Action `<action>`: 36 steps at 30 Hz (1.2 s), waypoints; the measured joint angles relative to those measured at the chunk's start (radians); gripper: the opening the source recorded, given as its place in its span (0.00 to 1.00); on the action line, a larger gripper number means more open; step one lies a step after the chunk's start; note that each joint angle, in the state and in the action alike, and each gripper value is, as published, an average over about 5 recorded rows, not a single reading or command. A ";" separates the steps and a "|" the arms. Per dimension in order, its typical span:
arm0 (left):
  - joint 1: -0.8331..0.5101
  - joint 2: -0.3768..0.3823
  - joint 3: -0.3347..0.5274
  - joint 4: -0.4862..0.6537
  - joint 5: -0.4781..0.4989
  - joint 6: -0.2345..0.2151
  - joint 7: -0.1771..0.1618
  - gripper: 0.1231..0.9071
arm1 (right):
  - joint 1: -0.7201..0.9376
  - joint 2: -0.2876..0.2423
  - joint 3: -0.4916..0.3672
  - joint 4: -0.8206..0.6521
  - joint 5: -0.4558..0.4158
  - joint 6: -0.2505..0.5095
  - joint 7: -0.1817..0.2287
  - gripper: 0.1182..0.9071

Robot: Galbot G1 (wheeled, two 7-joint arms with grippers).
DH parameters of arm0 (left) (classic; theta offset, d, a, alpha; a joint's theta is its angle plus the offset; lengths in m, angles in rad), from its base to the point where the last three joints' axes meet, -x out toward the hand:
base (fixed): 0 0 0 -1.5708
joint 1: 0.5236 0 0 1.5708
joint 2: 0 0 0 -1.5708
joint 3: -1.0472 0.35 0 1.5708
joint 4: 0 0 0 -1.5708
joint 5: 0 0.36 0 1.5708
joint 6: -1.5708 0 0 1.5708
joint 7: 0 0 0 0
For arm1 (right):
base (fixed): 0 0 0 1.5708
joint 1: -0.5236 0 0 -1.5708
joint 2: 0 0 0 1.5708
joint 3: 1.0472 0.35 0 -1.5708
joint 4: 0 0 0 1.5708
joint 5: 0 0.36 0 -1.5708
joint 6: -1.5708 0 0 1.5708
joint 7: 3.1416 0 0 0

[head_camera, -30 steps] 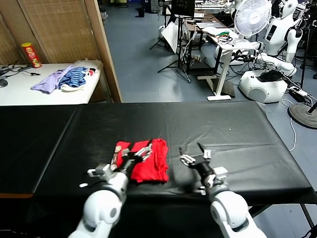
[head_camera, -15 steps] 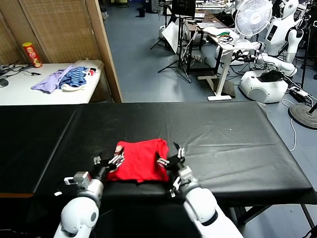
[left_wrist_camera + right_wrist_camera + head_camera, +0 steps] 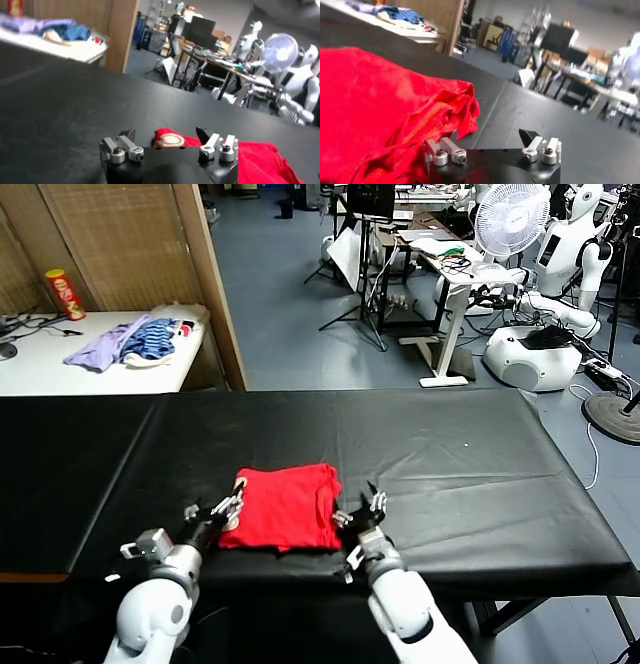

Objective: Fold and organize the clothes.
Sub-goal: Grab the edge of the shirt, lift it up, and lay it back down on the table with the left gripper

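The red T-shirt point(image 3: 283, 508) is seen lying as a folded bundle on the black tabletop point(image 3: 470, 474), near the front edge and a little left of centre. It is flanked by both arms: the left gripper point(image 3: 218, 515) is placed at its near-left corner, the right gripper point(image 3: 362, 513) just beside its near-right edge. Both sets of fingers are spread wide and nothing is held (the cloth sits between the two grippers, not inside either).

In the right wrist view the near edge of the shirt is shown bunched and loose, with rumpled layers rather than a crisp fold. That is judged to be the weak spot. If only the top layer is pinched, the bundle could be pulled open and the fold undone. If the two sides are lifted unevenly, the shirt could be skewed or dragged toward the tabletop's front edge. On the left, the printed patch point(image 3: 168, 141) lies close to the fingers point(image 3: 123, 148), so a snag there is possible.
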 joint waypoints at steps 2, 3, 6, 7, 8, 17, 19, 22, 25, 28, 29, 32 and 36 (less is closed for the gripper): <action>-0.004 -0.005 -0.011 0.011 -0.062 0.011 -0.006 0.86 | -0.007 -0.012 0.022 0.040 0.071 0.003 -0.004 0.86; -0.006 -0.007 -0.016 0.017 -0.097 0.016 -0.010 0.86 | -0.011 -0.016 0.032 0.056 0.102 0.005 -0.005 0.86; -0.008 -0.010 -0.030 0.031 -0.214 0.029 -0.021 0.86 | -0.020 -0.023 0.053 0.092 0.165 0.021 -0.008 0.86; -0.008 -0.011 -0.033 0.035 -0.252 0.032 -0.024 0.86 | -0.022 -0.024 0.057 0.099 0.177 0.026 -0.008 0.86; -0.008 -0.011 -0.035 0.038 -0.287 0.035 -0.027 0.86 | -0.023 -0.023 0.060 0.105 0.186 0.030 -0.009 0.86; -0.001 -0.025 -0.036 0.054 -0.412 0.047 -0.036 0.71 | -0.024 -0.015 0.071 0.125 0.213 0.036 -0.009 0.86; -0.001 -0.027 -0.036 0.057 -0.419 0.048 -0.038 0.56 | -0.026 -0.014 0.074 0.128 0.214 0.038 -0.009 0.86; -0.003 -0.028 -0.035 0.059 -0.421 0.048 -0.037 0.34 | -0.031 -0.012 0.079 0.135 0.213 0.036 -0.005 0.86; -0.006 -0.028 -0.032 0.063 -0.394 0.043 -0.033 0.14 | -0.040 -0.005 0.089 0.145 0.202 0.011 0.010 0.86; -0.007 -0.028 -0.023 0.066 -0.315 0.028 -0.029 0.03 | -0.053 0.004 0.108 0.162 0.195 -0.029 0.024 0.86; -0.006 -0.027 -0.019 0.065 -0.278 0.022 -0.028 0.03 | -0.059 0.005 0.116 0.169 0.195 -0.040 0.025 0.86; -0.001 -0.023 -0.012 0.064 -0.140 -0.004 -0.016 0.04 | -0.081 0.002 0.141 0.192 0.191 -0.068 0.030 0.86; 0.009 -0.003 -0.015 0.049 0.083 -0.036 -0.008 0.03 | -0.114 -0.010 0.178 0.223 0.182 -0.095 0.040 0.86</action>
